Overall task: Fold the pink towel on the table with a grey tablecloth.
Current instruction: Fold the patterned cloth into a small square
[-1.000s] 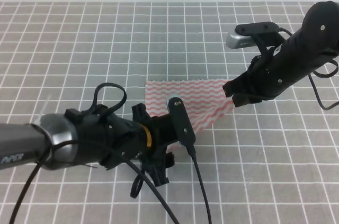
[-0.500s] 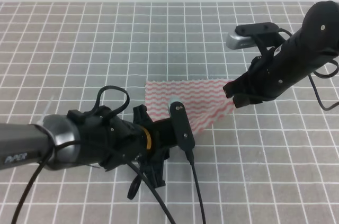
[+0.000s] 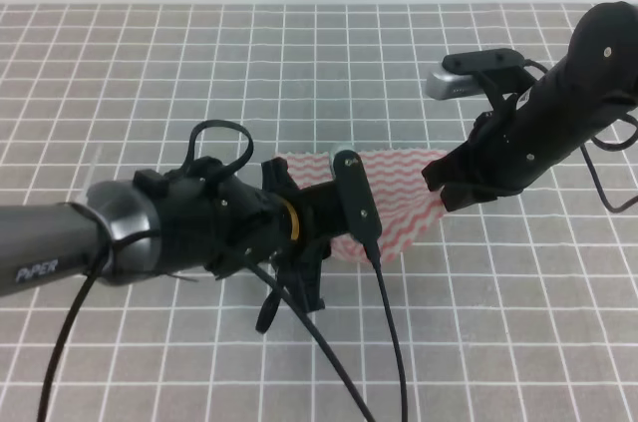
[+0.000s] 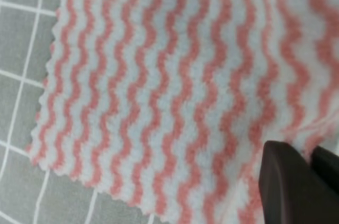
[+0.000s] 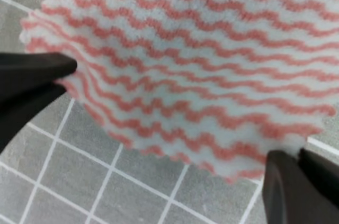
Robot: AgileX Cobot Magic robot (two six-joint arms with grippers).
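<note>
Slippage is the main risk here: each pincer grips the pink towel (image 3: 404,205) only by a thin bit of edge or corner, and I judge that if the two arms travel unevenly the cloth could pull out of one grip, or the fold could land crooked. The towel lies near the middle of the grey gridded bench (image 3: 150,93), partly raised off it, between the two arms.

The left pincer (image 4: 299,184) is clenched on the towel, its dark tips pressed together over the striped cloth at the lower right of its wrist view. The right pincer (image 5: 299,179) is likewise clenched on a corner at the zigzag edge. A second dark pair of tips (image 5: 32,83), at the left of the right wrist view, nips the opposite corner; that is probably the other arm's pincer.

The high view shows how the arms stand: the left arm (image 3: 179,232) reaches across in front and hides much of the towel, while the right arm (image 3: 543,128) comes in from the right. It cannot show either grip. The wrist views supply that: the pinched corners, the wavy stripes and the cut edge up close, with bench grid lines under the lifted edge in the right one.
</note>
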